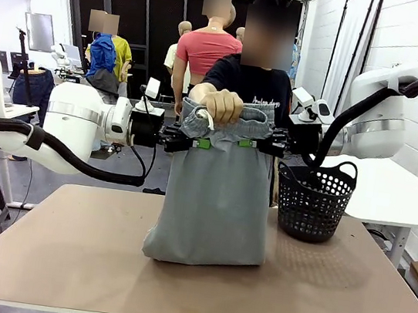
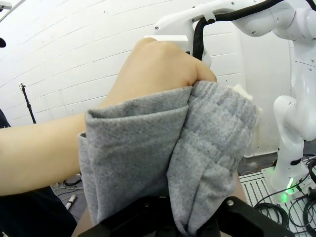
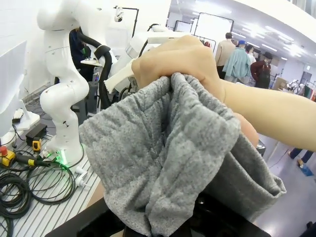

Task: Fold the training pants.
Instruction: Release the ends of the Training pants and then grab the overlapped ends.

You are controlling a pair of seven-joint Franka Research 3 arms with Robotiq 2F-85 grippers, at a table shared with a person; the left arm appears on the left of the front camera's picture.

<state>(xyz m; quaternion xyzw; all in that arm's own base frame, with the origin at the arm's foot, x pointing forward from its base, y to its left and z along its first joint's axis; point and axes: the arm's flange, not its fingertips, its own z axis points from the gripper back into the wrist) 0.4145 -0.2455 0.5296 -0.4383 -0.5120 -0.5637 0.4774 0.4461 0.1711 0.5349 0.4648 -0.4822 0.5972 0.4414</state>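
Pants hang pinched by left gripper and right gripper; better to lower both evenly when the person's hand lets go.

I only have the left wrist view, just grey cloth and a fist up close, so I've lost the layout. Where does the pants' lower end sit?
Observer: The training pants hang down; their lower end rests on the table.
Operator: The other arm?
Observer: The right gripper seems to pinch the waistband opposite the left gripper, level with it.
Operator: Anything nearby?
Observer: A black mesh basket stands on the table at the robot's right, beside the pants.
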